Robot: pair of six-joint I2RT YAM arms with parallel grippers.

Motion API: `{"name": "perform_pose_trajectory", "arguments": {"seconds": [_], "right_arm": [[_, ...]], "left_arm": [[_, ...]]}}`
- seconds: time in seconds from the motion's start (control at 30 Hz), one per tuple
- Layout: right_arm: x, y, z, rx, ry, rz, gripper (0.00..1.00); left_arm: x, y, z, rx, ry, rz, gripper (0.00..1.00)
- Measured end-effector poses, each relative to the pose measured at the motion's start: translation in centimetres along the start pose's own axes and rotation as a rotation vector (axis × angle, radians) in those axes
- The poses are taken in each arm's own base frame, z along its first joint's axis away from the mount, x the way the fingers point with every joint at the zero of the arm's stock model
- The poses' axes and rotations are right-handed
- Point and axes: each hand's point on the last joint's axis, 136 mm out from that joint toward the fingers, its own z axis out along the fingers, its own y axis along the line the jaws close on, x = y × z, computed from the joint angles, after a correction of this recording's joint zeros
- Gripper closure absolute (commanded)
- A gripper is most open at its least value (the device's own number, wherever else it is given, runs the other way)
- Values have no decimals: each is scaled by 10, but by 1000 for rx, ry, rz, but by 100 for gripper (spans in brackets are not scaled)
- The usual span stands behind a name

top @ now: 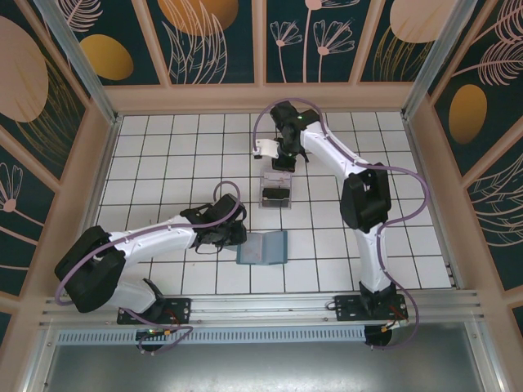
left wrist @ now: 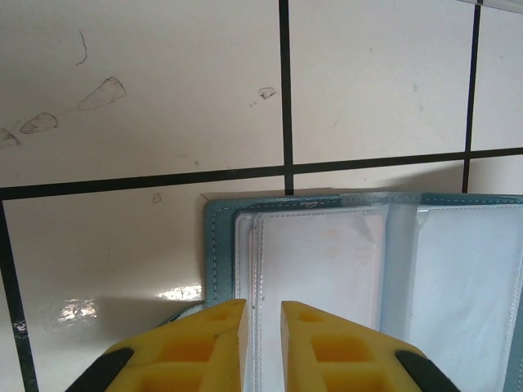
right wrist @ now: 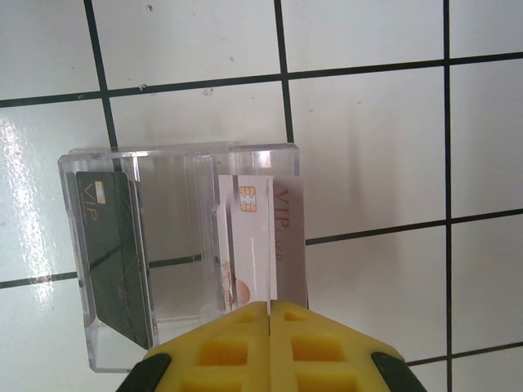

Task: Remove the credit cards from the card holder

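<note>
Where the right end effector [right wrist: 270, 309] grips, the pale card [right wrist: 260, 245] is hidden.

top: overhead, far | left wrist: close above card holder [left wrist: 359, 269] | right wrist: close above clear stand [right wrist: 180, 237]

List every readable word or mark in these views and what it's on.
"VIP": dark card, standing in the clear stand.
"VIP": pale card, pinched in the right gripper; the smaller line beside it is too blurred to read.
Card holder: no text visible.
</note>
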Motion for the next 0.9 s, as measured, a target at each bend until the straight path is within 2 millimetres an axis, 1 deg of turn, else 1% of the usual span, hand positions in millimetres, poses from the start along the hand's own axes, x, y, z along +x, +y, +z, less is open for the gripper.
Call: {"name": "perform_pose_trajectory", "arguments": {"seconds": [0.3, 0.47, 0.6, 0.73, 0.9], "right_arm": [[2, 6, 20, -52, 0, 9, 100], [2, 8, 21, -64, -1, 11, 100], [6, 14, 20, -87, 13, 17, 100], [7, 16, 20, -94, 20, 28, 86], [8, 12, 21, -68, 39, 38, 81]], "left_arm": [[0, 1, 0, -2, 1, -4, 81], [1, 1, 0, -3, 3, -4, 81], [1, 1, 0, -3, 3, -5, 81], [1, 1, 0, -3, 3, -7, 81], [1, 1, 0, -3, 2, -7, 81]]}}
